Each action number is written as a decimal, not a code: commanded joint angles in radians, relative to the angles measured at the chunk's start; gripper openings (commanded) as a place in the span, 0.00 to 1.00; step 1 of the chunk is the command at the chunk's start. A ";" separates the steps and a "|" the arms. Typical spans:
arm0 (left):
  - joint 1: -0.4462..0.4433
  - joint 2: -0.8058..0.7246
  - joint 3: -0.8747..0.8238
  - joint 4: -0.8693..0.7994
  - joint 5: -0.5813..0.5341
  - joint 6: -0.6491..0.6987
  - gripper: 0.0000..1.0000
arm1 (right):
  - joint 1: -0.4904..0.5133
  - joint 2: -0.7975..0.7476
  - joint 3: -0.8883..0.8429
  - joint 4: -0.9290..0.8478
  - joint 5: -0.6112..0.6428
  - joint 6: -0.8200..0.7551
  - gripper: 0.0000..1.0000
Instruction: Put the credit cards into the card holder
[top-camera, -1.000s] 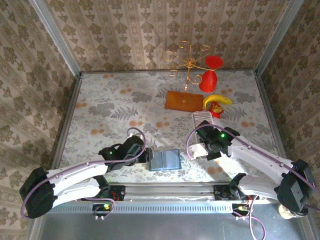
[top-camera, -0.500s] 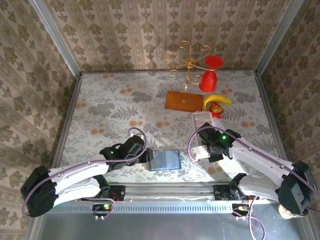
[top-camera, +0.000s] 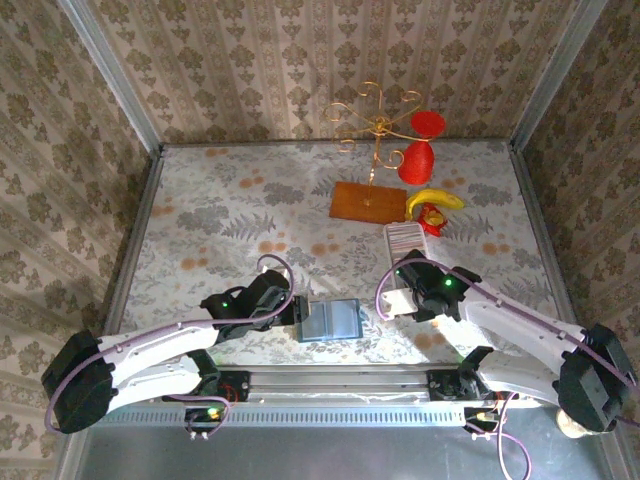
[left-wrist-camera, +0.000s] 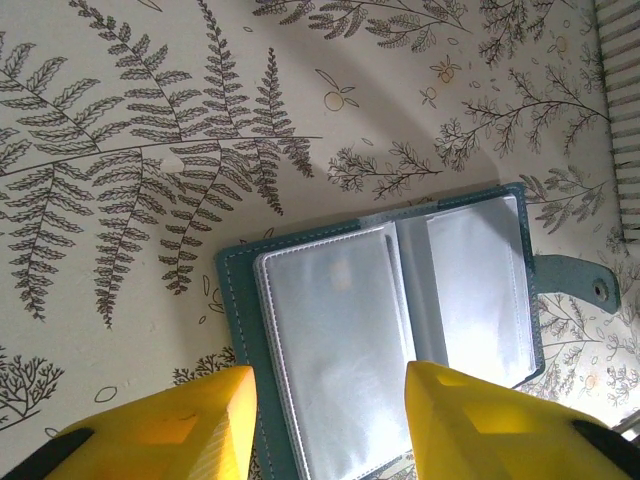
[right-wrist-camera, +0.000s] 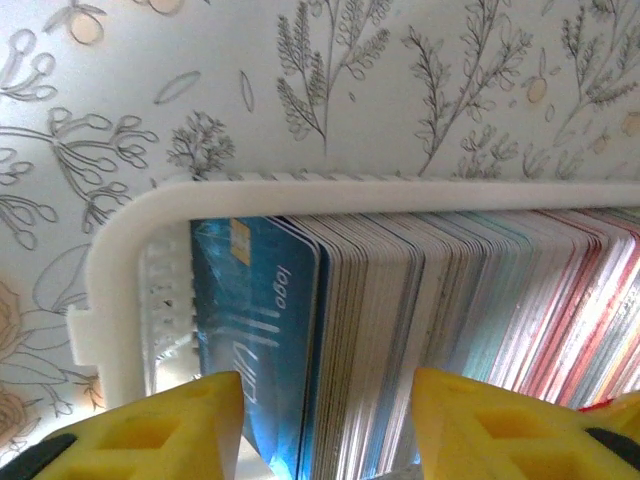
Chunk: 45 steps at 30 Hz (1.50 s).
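Top external, left gripper (top-camera: 290, 312): at the near edge, left of centre, just beside the card holder (top-camera: 332, 320).
Left claw: open, yellow fingers (left-wrist-camera: 180, 420) straddling the holder's nearest panel; contact cannot be told.
Card holder: teal-blue, lying open and flat, two clear pockets up, darker snap tab out at one side.
Right gripper (right-wrist-camera: 325, 385): open, jaws apart over one end of the white tray (right-wrist-camera: 120, 280); no card pinched.
Credit cards (right-wrist-camera: 450, 320): packed on edge in the tray, pale, with a blue card (right-wrist-camera: 255, 330) at the end.
Edges: tray rim close around the right fingers.
Room: patterned table (top-camera: 230, 220) stretches far and left.
Far: orange-brown board (top-camera: 366, 201), gold wire stand (top-camera: 378, 125).
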 joint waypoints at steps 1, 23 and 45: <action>0.003 -0.016 -0.016 0.011 0.010 -0.020 0.43 | 0.009 -0.032 -0.020 0.038 0.058 0.013 0.62; 0.003 -0.038 -0.040 0.014 0.001 -0.039 0.43 | 0.017 0.050 -0.066 0.202 0.152 -0.008 0.87; 0.001 -0.058 -0.050 0.009 0.004 -0.062 0.43 | 0.016 -0.002 -0.025 0.104 0.110 -0.010 0.35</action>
